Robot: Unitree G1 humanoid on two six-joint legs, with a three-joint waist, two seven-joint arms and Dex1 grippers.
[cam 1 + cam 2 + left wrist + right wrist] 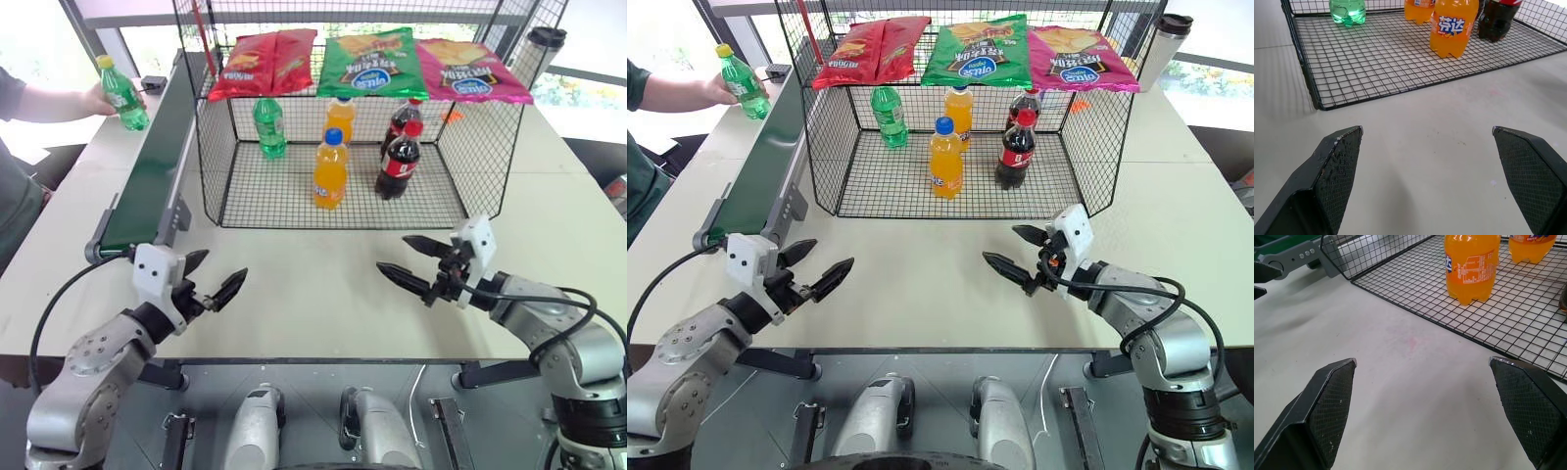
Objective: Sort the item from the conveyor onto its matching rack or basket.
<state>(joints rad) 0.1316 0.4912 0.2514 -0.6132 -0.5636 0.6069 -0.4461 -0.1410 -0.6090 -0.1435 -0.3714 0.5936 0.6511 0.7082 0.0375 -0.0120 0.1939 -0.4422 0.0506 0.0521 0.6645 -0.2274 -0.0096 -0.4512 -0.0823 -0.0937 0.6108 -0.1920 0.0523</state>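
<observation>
A person's hand (98, 98) holds the yellow-capped green soda bottle (122, 94) at the conveyor's (147, 176) far left end; the robot's left hand (216, 284) and right hand (407, 259) hover over the table (313, 294), fingers apart, near the wire basket (220, 157).

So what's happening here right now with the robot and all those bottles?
A person's hand holds the yellow-capped green bottle at the far end of the conveyor. The left gripper and right gripper hover open and empty over the table, in front of the wire basket, which already holds five bottles.
</observation>
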